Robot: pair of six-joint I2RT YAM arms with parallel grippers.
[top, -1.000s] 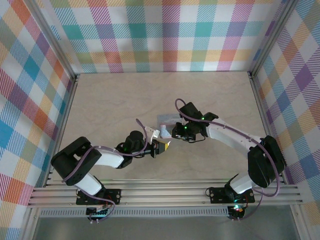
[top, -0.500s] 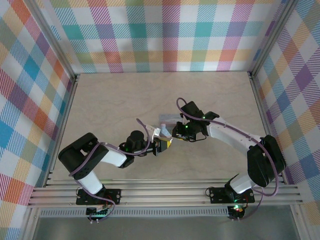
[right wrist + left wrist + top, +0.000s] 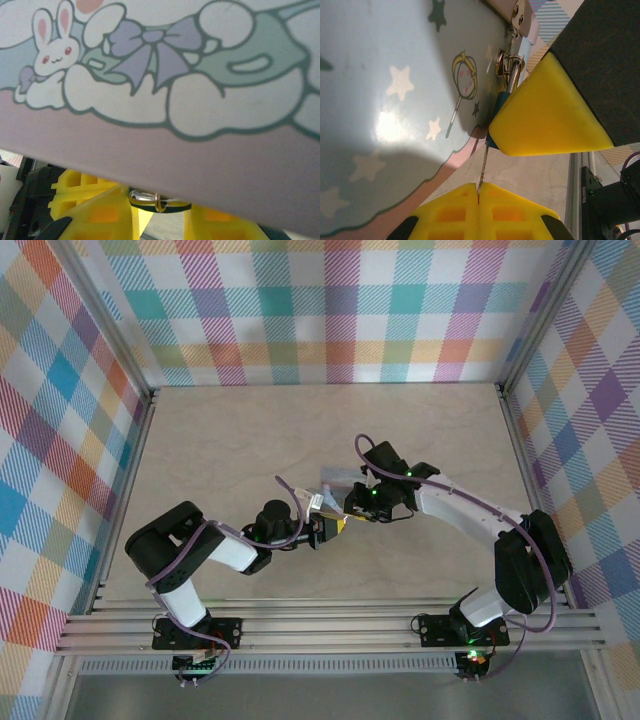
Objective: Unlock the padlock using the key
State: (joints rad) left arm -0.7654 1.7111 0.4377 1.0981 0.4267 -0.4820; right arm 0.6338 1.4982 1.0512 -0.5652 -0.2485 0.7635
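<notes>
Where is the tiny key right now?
In the left wrist view, the key is a thin sliver pinched in the left tool at the bottom, pointing up to the blue padlock beside the tin box.

my left arm [image 3: 215,552] folds up over its base, and the forearm runs low to the right. my left gripper [image 3: 329,529] sits at its end, its yellow pads [image 3: 450,212] pressed flat together, pinching the key [image 3: 483,162] by its head. my right arm [image 3: 470,515] rises from its base, bends at the elbow and reaches left. my right gripper [image 3: 352,508] points at the left one, nearly tip to tip. its fingers [image 3: 95,212] are clamped on the padlock [image 3: 150,198].
</notes>
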